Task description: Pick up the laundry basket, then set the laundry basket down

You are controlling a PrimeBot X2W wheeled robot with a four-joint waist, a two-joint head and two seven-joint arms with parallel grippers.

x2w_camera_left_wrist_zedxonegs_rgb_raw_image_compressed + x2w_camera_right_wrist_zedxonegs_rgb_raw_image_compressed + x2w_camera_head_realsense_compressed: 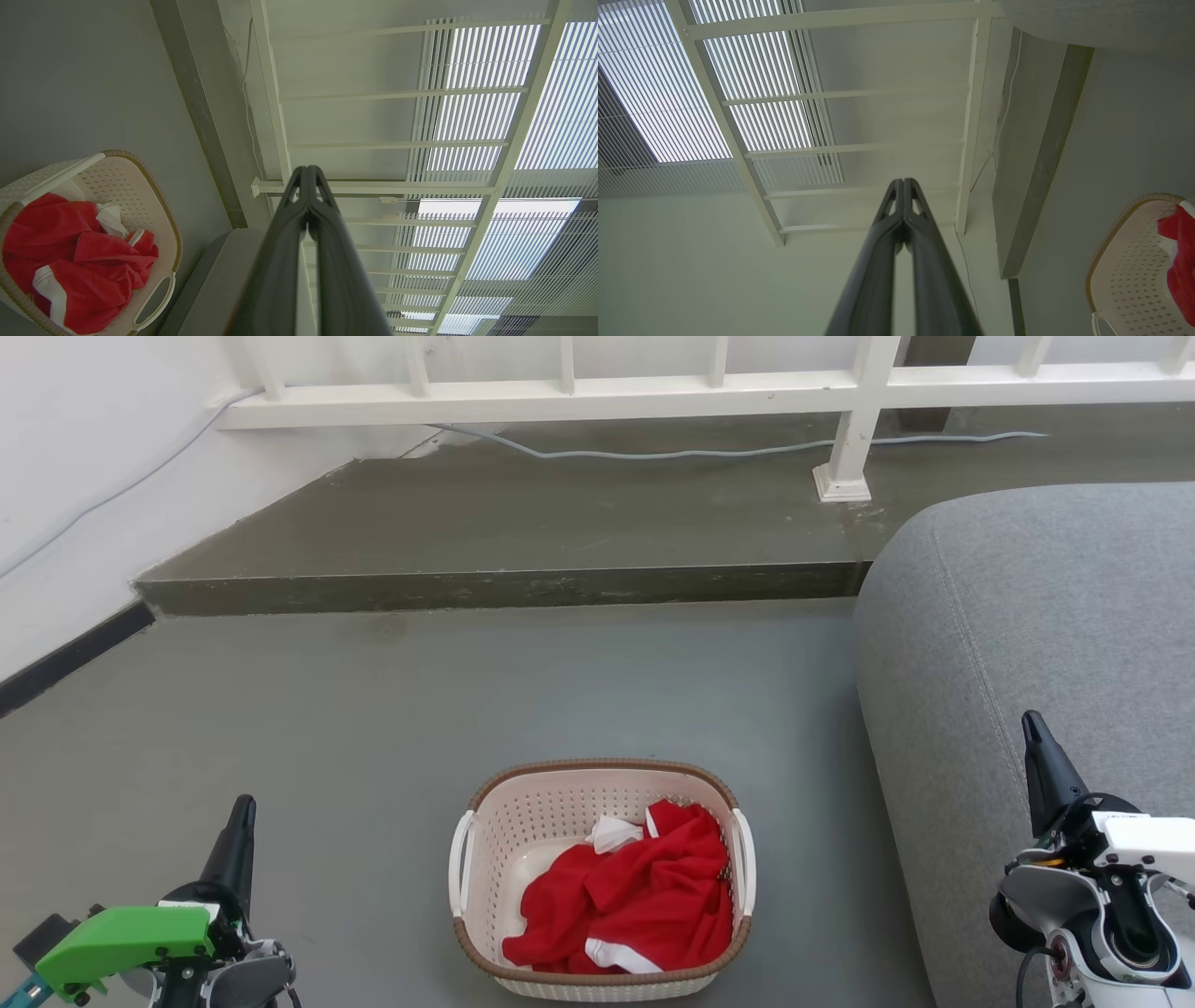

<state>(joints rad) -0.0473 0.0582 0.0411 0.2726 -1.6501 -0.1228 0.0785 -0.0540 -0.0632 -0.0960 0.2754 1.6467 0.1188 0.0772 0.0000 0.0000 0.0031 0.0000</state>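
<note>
My left gripper [245, 803] is clenched: in the left wrist view its two fingers [285, 247] meet at the tips with nothing held between them. It hovers off to the left of the basket [597, 768], well apart from it. My right gripper [1030, 719] is pressed shut the same way, tips together and empty, and it sits well to the right of the basket, over the sofa [1027, 616]. The basket stands upright on the floor [373, 709] between the two grippers, low in the middle of the head view, and neither gripper touches it. Its left handle [460, 863] and right handle [744, 863] both stand free. Inside it a red garment [644, 896] with white trim is heaped toward the right and near side, leaving the bottom bare on the left. A small white scrap [611, 833] lies at the far edge of the heap. I cannot tell from here whether it belongs to the garment or is a separate cloth. The sofa's rounded grey side is near the basket on the right, with a strip of floor between them. Beyond the basket the floor rises in a low step [504, 588]. Farther back on the raised level are a white railing [560, 397] and a pale cable [653, 453] lying under it. To the left of the basket, well away, a white wall [75, 476] runs back toward the railing.
</note>
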